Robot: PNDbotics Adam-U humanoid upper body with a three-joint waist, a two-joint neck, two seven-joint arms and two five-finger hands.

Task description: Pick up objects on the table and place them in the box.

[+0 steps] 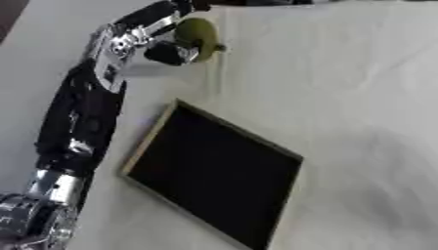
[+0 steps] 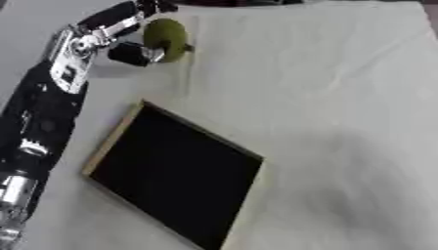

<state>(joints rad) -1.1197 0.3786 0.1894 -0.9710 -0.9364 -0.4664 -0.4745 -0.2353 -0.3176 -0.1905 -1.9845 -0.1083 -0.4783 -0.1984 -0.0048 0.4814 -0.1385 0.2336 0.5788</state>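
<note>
One left hand (image 1: 167, 49) open round a green fruit (image 1: 197, 33), box (image 2: 111, 141) below, table's right edge only in right eye view.

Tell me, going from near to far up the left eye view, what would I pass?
Box with its dark inside → left hand open round a green fruit at the far end of the pale table.

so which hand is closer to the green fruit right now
Left. The left hand is right at the green fruit, fingers open around it near the table's far left, beyond the box. The right hand shows in neither view.
</note>
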